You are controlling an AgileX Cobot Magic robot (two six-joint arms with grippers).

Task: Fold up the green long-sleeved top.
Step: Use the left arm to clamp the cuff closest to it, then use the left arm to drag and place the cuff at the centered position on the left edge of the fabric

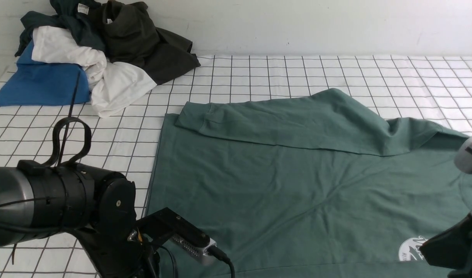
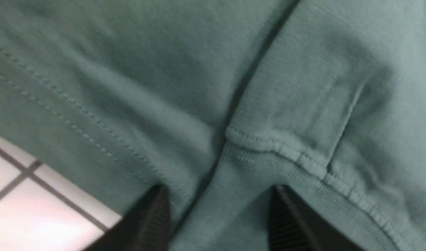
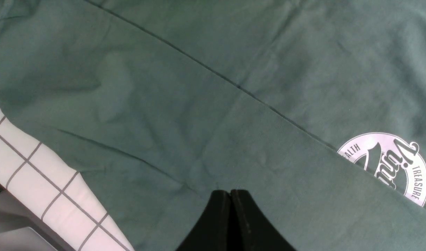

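The green long-sleeved top lies spread on the checked table cover, with one sleeve folded across its far side. Its white round logo shows near my right arm and again in the right wrist view. My left gripper is right over the top's near left corner. Its jaws stand apart, and the ribbed cuff of the other sleeve lies between the black fingers. My right gripper hovers shut above flat green cloth, holding nothing.
A heap of other clothes sits at the back left: a blue garment, white ones and a dark olive-black one. The white gridded cover runs back to the wall. The table's edge shows beside the top.
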